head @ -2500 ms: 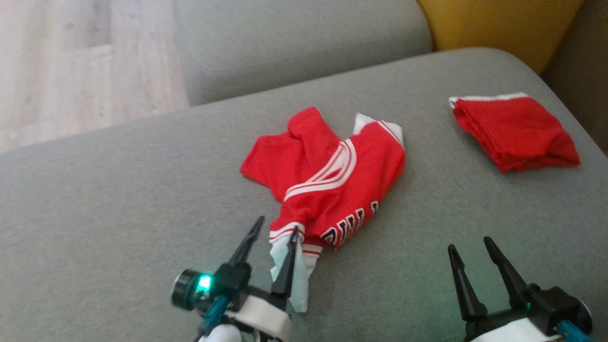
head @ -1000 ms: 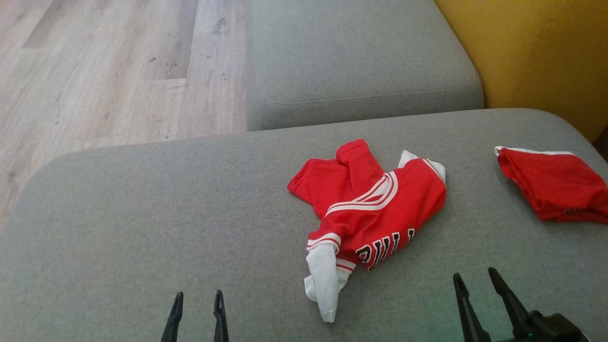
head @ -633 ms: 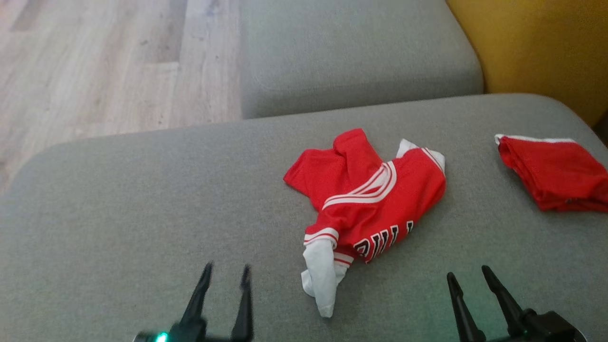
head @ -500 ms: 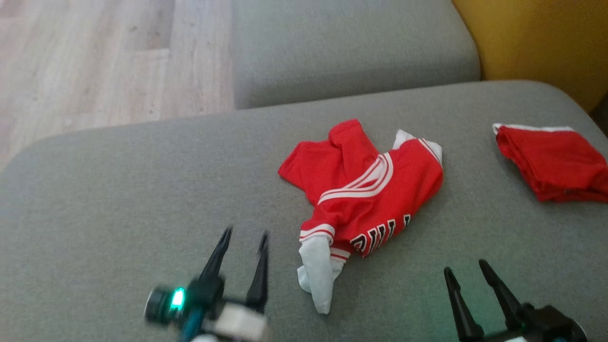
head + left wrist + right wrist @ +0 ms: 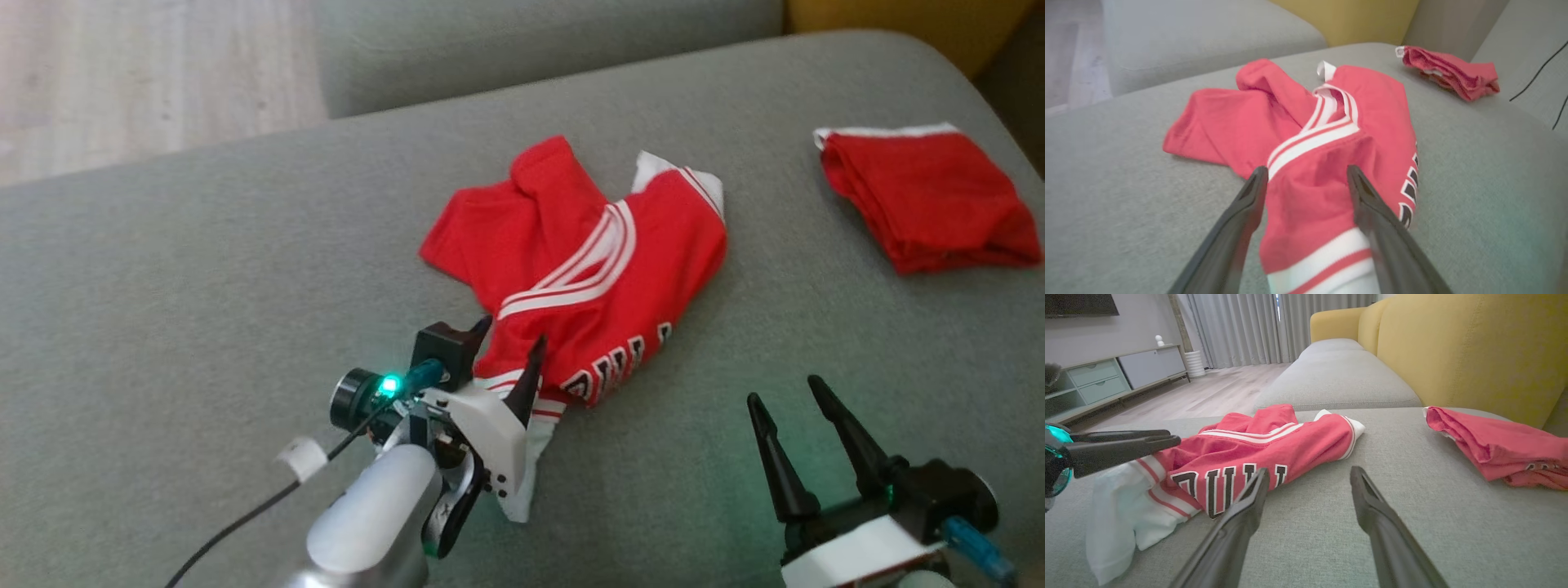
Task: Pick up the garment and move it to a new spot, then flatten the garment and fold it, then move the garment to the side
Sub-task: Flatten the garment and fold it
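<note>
The garment (image 5: 571, 269) is a red jersey with white stripes and black letters, lying crumpled in the middle of the grey sofa cushion (image 5: 163, 286). My left gripper (image 5: 513, 332) is open at its near end, one finger on each side of a red fold just past the white hem. In the left wrist view that fold of the garment (image 5: 1306, 192) lies between the spread fingers of my left gripper (image 5: 1305, 169). My right gripper (image 5: 782, 390) is open and empty over bare cushion, right of the garment. In the right wrist view, my right gripper (image 5: 1309, 471) sits just short of the lettered garment (image 5: 1257, 445).
A folded red cloth (image 5: 922, 196) lies on the cushion at the far right. A second grey cushion (image 5: 531, 41) is behind, with wooden floor (image 5: 147, 73) to its left. A yellow backrest (image 5: 1453, 343) rises along the right. A black cable (image 5: 245, 514) trails from my left arm.
My left arm has come forward from the bottom edge and now straddles the garment's near end. The camera has tilted down. The garment and right gripper have stayed put.
</note>
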